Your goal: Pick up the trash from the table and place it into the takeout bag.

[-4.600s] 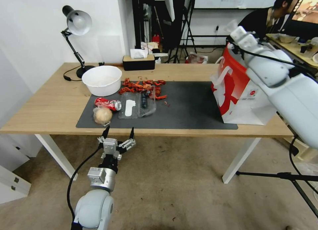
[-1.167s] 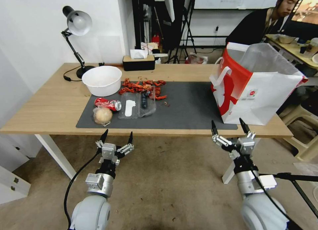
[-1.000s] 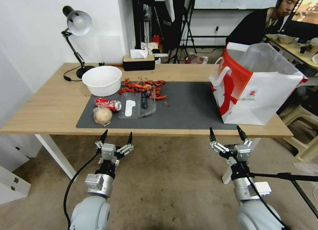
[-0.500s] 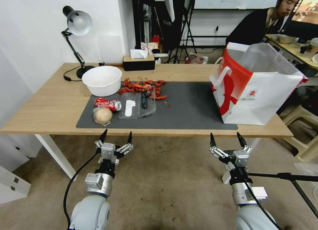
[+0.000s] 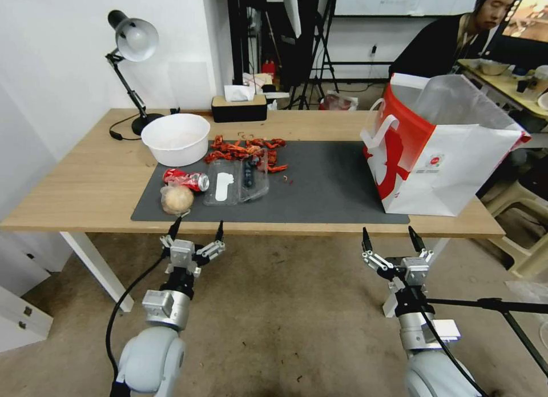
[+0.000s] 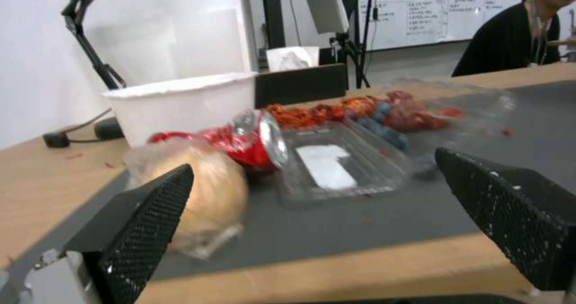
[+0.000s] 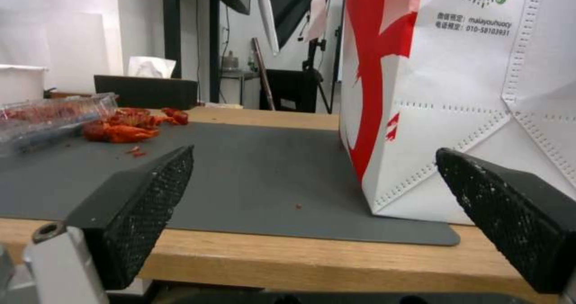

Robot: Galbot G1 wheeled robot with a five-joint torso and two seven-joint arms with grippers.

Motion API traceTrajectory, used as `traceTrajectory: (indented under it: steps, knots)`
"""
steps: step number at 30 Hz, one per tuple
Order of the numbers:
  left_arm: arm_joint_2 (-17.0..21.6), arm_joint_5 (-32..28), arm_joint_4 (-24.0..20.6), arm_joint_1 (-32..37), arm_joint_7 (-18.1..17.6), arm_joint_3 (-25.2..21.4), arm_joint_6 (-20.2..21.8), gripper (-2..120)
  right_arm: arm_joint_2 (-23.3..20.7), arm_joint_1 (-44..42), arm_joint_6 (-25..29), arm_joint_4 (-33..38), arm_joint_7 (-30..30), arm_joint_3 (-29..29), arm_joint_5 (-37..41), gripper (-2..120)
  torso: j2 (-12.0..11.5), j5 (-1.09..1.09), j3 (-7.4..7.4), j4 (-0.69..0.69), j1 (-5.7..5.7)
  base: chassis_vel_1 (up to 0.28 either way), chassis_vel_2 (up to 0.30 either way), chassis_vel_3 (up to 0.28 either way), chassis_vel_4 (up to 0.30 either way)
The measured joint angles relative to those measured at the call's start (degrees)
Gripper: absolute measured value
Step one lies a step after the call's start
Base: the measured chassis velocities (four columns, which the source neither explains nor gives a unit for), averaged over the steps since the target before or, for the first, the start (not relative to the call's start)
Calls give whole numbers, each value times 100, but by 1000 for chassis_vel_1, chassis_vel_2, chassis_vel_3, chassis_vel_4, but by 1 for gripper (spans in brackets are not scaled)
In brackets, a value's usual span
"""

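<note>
Left gripper (image 5: 194, 230), spread, sits just below the counter (image 5: 85, 174) edge; the wrapped ball (image 5: 177, 199) lies at its 11 o'clock. Right gripper (image 5: 389, 240), spread, has the bag (image 5: 445, 163) at 1 o'clock.

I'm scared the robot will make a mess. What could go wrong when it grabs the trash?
The plastic-wrapped tan ball sits near the table edge, right before the open left gripper; a nudge might roll it off. The crushed red can touches it, so grabbing one could shove the other. The loose red food scraps may scatter. The takeout bag stands far across, near the open right gripper.
</note>
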Motion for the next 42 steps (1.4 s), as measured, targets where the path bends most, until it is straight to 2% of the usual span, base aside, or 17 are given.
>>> traceTrajectory:
  steps: [2, 3, 6, 11, 14, 22, 28, 32, 34, 36, 38, 39, 42]
  knots:
    - [270, -201, 98, -210, -48, -56, 151, 100, -3, 4, -3, -5, -1, 0, -1, 100, 0, 0, 0, -1, 0, 0, 0, 0, 0]
    - [270, -201, 98, -210, -48, -56, 151, 100, -3, 4, -3, -5, -1, 0, -1, 100, 0, 0, 0, -1, 0, 0, 0, 0, 0]
    - [709, -580, 307, -517, -133, -84, 398, 100, -6, 8, -6, -7, -2, 2, -9, 100, 0, 0, 0, -1, 0, 0, 0, 0, 0]
    - [1027, -856, 539, -762, -159, -82, 541, 100, 2, 11, -10, -7, -4, 1, -18, 100, 0, 0, 1, 0, 0, 0, 0, 0, 0]
    - [1369, -1339, 814, -1043, -191, 12, 813, 100, 14, 20, -11, -18, -5, 0, -28, 100, 0, 0, 0, 0, 0, 0, 0, 0, 0]
    - [1757, -1718, 1283, -1502, -197, 158, 1093, 100, 30, 45, -11, -46, -5, -1, -38, 100, 0, 1, 0, -1, 0, 0, 0, 0, 0]
    - [1922, -1765, 1413, -1629, -186, 216, 1128, 99, 48, 63, -6, -81, -6, -3, -53, 100, 0, 1, 0, 0, 0, 0, 0, 0, 0]
    - [2021, -1783, 1485, -1666, -128, 271, 1132, 88, 58, 82, 1, -108, -6, -5, -67, 100, 0, 0, 0, 0, 0, 0, 0, 0, 0]
    - [2059, -1782, 1520, -1671, -55, 280, 1113, 78, 60, 91, 5, -116, -5, -5, -70, 100, 0, 0, 0, 0, 0, 0, 0, 0, 0]
    - [2064, -1780, 1524, -1665, -35, 280, 1102, 74, 61, 92, 6, -117, -4, -5, -70, 100, 0, 1, 0, 0, 0, 0, 0, 0, 0]
    - [2080, -1771, 1548, -1635, 31, 277, 1019, 62, 61, 93, 12, -126, -1, -5, -70, 100, 0, 1, 0, 0, 0, 0, 0, 0, 0]
    - [2080, -1771, 1548, -1635, 31, 277, 1019, 62, 61, 93, 12, -126, -1, -5, -70, 100, 0, 1, 0, 0, 0, 0, 0, 0, 0]
    - [2090, -1735, 1560, -1579, 125, 225, 886, 49, 62, 88, 18, -135, 2, -4, -72, 100, 0, 0, 0, -1, 0, 0, 0, 0, 0]
